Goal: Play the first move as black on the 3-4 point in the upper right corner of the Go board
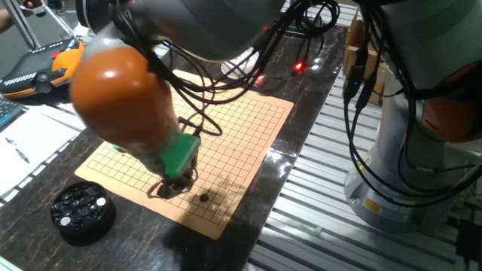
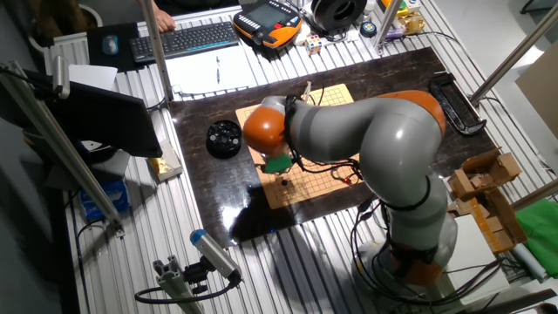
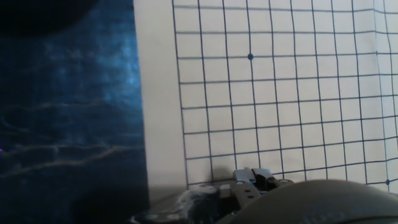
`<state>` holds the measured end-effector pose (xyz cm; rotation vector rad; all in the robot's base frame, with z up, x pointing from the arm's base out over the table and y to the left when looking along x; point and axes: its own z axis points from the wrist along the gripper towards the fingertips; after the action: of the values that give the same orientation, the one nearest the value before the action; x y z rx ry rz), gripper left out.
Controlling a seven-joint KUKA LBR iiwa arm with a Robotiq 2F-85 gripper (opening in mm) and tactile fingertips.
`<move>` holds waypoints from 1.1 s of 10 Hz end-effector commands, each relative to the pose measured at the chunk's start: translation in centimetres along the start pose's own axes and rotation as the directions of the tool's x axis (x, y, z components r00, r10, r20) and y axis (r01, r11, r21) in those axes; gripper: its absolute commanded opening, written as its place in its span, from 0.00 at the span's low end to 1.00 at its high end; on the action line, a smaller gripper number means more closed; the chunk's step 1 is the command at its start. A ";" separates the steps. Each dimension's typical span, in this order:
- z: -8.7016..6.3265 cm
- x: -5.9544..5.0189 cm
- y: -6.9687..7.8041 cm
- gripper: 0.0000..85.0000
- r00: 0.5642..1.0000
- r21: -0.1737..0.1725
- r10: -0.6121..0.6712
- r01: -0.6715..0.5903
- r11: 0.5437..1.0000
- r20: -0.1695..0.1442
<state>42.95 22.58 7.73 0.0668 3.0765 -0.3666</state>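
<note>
The tan Go board [image 1: 248,128] lies on the dark table, and it also shows in the other fixed view [image 2: 309,185]. One small black stone [image 1: 203,198] sits on the board near its near corner, just right of my gripper and apart from it. My gripper [image 1: 175,186], below a green block, hangs low over the board's near edge with its fingers shut and nothing between them. In the other fixed view the gripper [image 2: 281,174] is mostly hidden by the arm. The hand view shows the board grid [image 3: 280,112] with a star point [image 3: 250,56]; the stone is out of that view.
A round black bowl [image 1: 81,211] of stones, mostly black with a few white, stands on the table left of the board, also in the other fixed view [image 2: 223,138]. Cables [image 1: 226,68] hang over the board's far side. An orange pendant [image 1: 38,64] and papers [image 1: 30,143] lie at left.
</note>
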 end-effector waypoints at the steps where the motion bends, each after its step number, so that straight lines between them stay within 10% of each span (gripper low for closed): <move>1: -0.6 -0.4 -0.1 0.02 1.000 -0.020 0.002 -0.002 1.000 -0.011; 8: -3.9 -5.6 -4.1 0.01 0.995 -0.083 -0.095 0.095 0.992 0.006; 11: -5.0 -7.2 -7.5 0.01 0.987 -0.174 -0.162 0.160 0.972 0.004</move>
<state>49.55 16.33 14.70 -0.1864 3.1164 -0.1089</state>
